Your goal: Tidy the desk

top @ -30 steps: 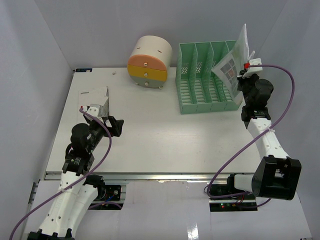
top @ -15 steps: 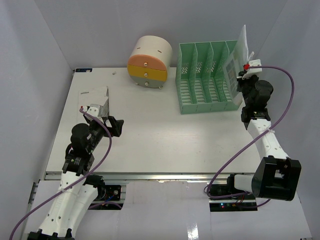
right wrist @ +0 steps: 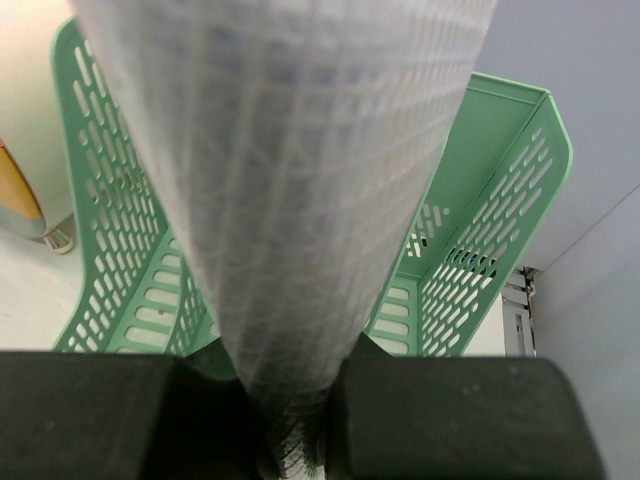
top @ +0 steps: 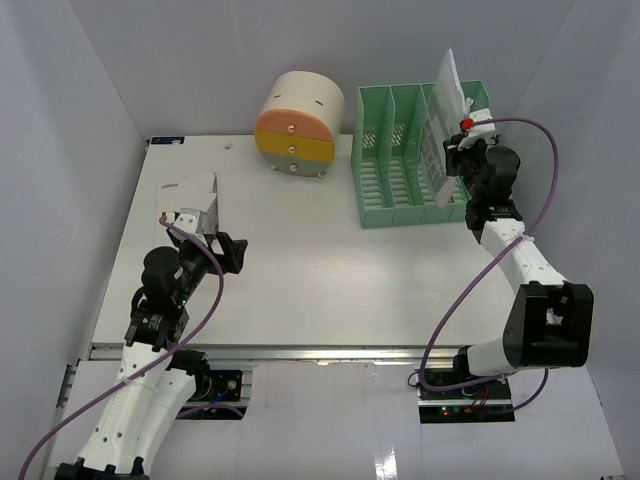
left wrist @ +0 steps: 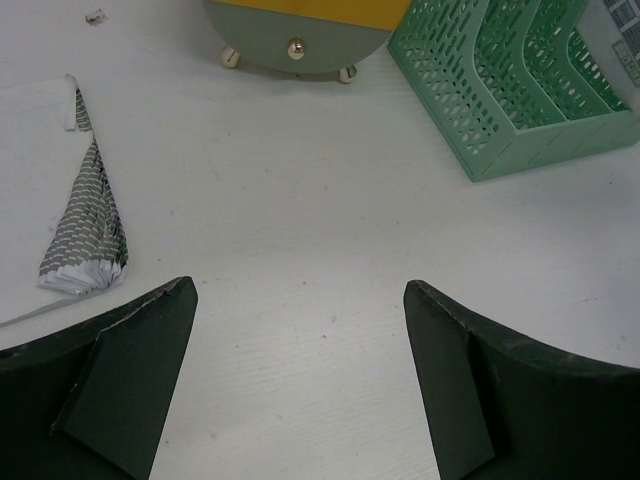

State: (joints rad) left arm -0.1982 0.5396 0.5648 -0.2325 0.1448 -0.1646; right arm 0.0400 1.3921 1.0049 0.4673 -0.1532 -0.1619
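Note:
My right gripper (top: 462, 152) is shut on a white mesh document pouch (top: 443, 110), holding it upright over the right compartments of the green file rack (top: 400, 160). In the right wrist view the mesh pouch (right wrist: 290, 190) fills the middle, pinched between the dark fingers (right wrist: 440, 415), with the green rack (right wrist: 480, 220) behind it. My left gripper (top: 232, 252) hangs open over the white desk (top: 320, 270) at the left, nothing between its fingers (left wrist: 110, 370). A folded white paper booklet (top: 192, 195) lies on the desk just beyond it, and shows as the booklet (left wrist: 85, 215) at the left of the left wrist view.
A round drawer unit (top: 298, 125) with peach, yellow and grey fronts stands at the back centre; its grey drawer (left wrist: 295, 35) shows in the left wrist view. White walls close in the desk on three sides. A metal rail (top: 300, 352) runs along the front edge.
My right gripper has swung left and back with the mesh pouch, from beside the rack's right end to above its compartments. The left arm has not moved.

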